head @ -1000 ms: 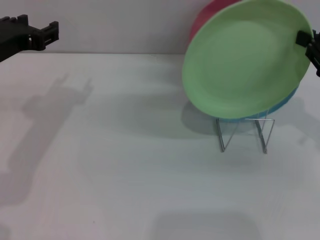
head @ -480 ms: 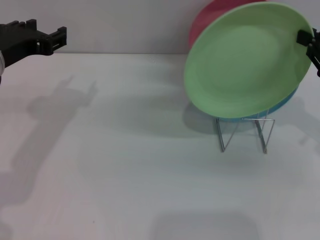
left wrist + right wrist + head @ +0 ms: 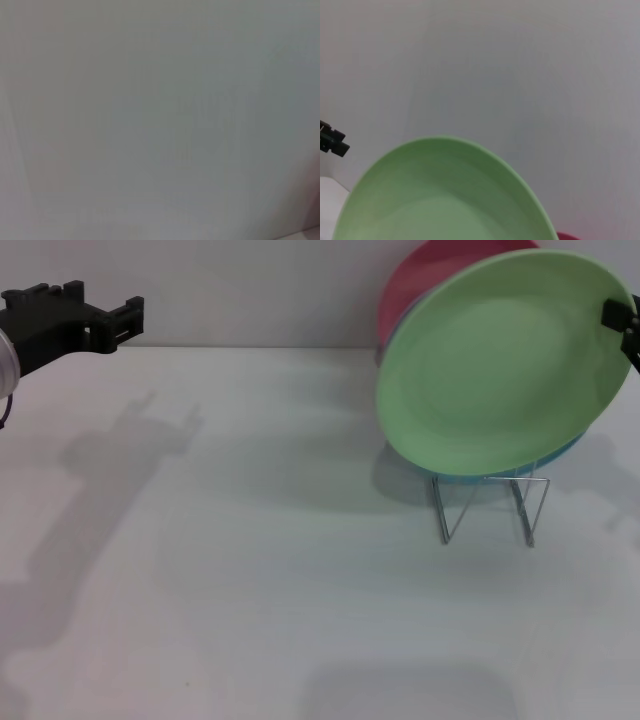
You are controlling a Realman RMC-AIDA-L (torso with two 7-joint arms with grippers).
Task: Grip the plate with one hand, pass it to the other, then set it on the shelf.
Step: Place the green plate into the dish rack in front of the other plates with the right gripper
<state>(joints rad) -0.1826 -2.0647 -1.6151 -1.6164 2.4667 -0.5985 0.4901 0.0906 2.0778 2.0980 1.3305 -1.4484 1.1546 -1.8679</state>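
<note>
The light green plate [image 3: 500, 360] hangs tilted just above the wire shelf [image 3: 527, 510] at the right of the head view. My right gripper [image 3: 624, 324] is shut on its right rim, mostly cut off by the picture's edge. The right wrist view shows the plate's [image 3: 445, 195] upper rim close up against the wall. My left gripper [image 3: 105, 315] is raised at the far left, open and holding nothing, well apart from the plate. It also shows small and far off as the left gripper [image 3: 332, 142] in the right wrist view. The left wrist view shows only a blank grey surface.
A red plate [image 3: 425, 280] and a sky-blue plate [image 3: 565, 452] stand in the shelf behind the green one. The white table [image 3: 250, 570] stretches from the shelf to the left, with a grey wall behind.
My left gripper has moved to the right, toward the middle. The green plate has shifted slightly right in the right gripper.
</note>
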